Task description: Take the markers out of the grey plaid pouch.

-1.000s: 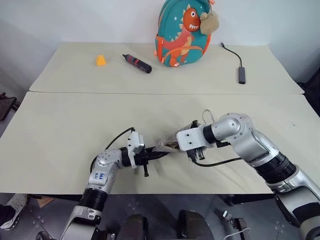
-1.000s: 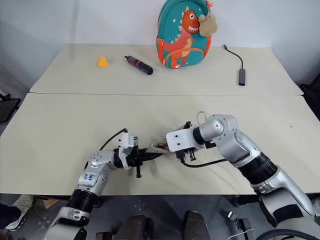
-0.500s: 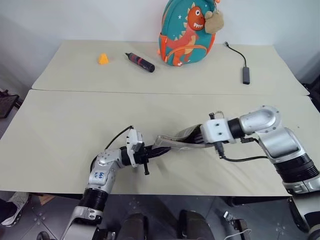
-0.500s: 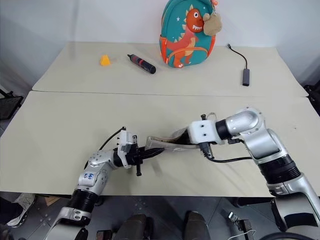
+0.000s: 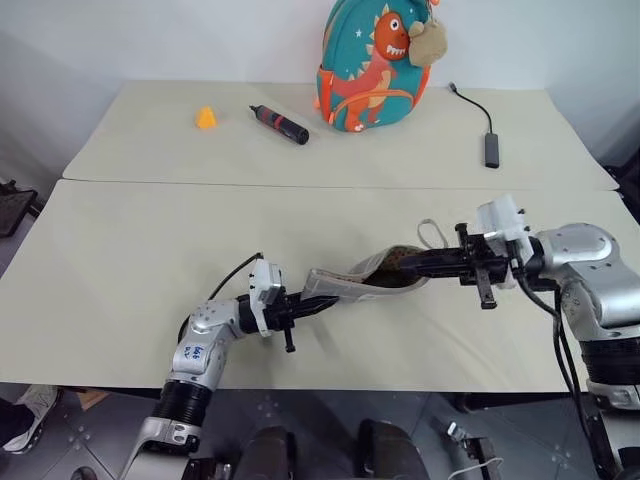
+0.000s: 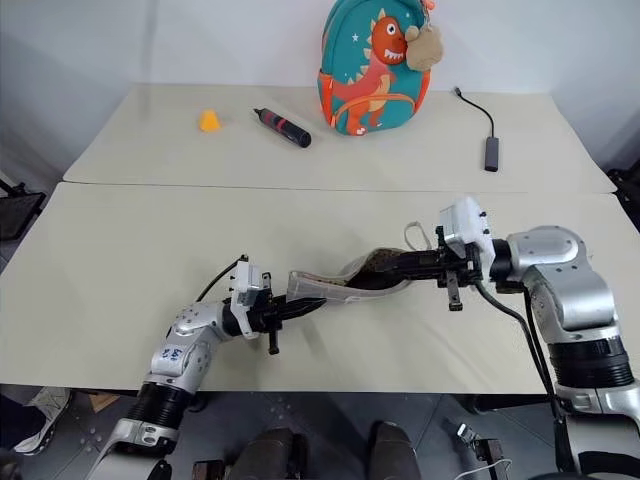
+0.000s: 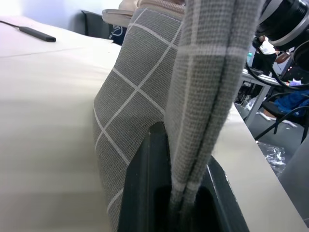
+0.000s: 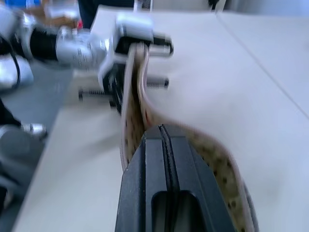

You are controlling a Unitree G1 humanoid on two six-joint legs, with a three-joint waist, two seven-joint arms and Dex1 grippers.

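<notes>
While pouch hangs stretched above near table | L gripper (image 5: 318, 305) clamped on one end of grey plaid pouch (image 5: 350, 285); R gripper (image 5: 418, 264) shut empty inside pouch | mouth open, dotted lining showing | markers not visible; prob. inside; removal left

Left arm: you had it low at the near table edge, forearm reaching right, wrist roughly level. Left gripper (image 5: 318, 306): you kept its black fingers (image 7: 147, 193) pinched together on one end of the grey plaid pouch (image 5: 350, 287).

Right arm: you held it raised, elbow bent out to the right, forearm reaching left across the front. Right gripper (image 5: 405, 264): pointed left, tilted slightly down, with its fingers (image 8: 166, 179) closed, empty, inside the pouch's mouth, clear of the table.
</notes>
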